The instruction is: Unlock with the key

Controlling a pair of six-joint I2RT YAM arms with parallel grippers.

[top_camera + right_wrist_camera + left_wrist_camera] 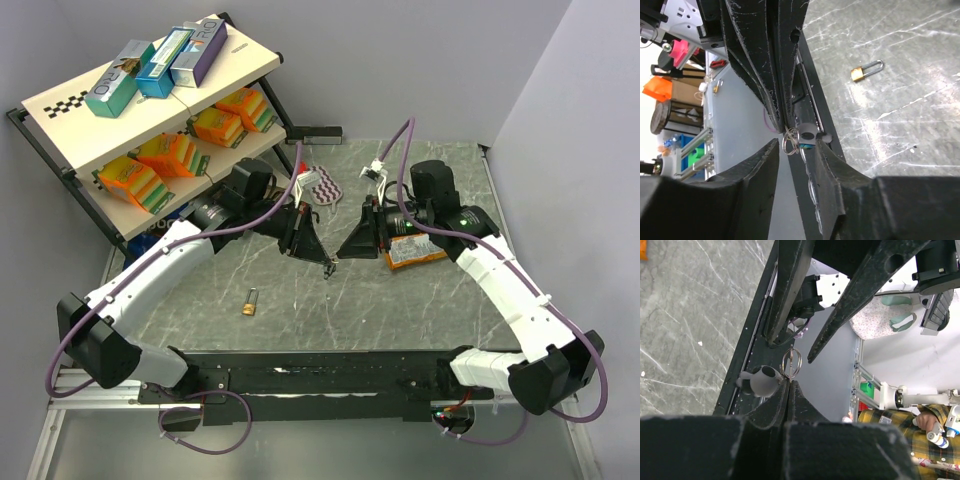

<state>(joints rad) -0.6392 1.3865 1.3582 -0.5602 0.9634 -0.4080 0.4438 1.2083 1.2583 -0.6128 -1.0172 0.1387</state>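
Padlock (250,301), brass-bodied, lies flat on the marbled table (400,310) in the overhead view, left of centre and nearer than both gripper tips, touched by nothing. The left gripper (322,262) and right gripper (342,255) meet tip to tip above mid-table, to the right of the lock and well apart from it. A small dark item hangs at the left gripper's tip; it is too small here to name. A shelf rack (60,110) with boxes and sponges stands far left, and an orange packet (415,252) lies under the right arm.

From the left wrist, the left gripper (789,387) is pinched tight on a key ring (791,363), which stands upright out of its tips. The right gripper's two fingers (790,290) reach in from above, spread, one tip on either side of the ring and clear of it.

From the right wrist, the right gripper (794,150) is parted with the key ring between its pads but not gripped. The left gripper (782,125) comes in clenched from above, the key ring (789,142) and a small teal piece (804,145) dangling at its tip; the key blade cannot be made out. The padlock (862,72) rests on the table to the far right.
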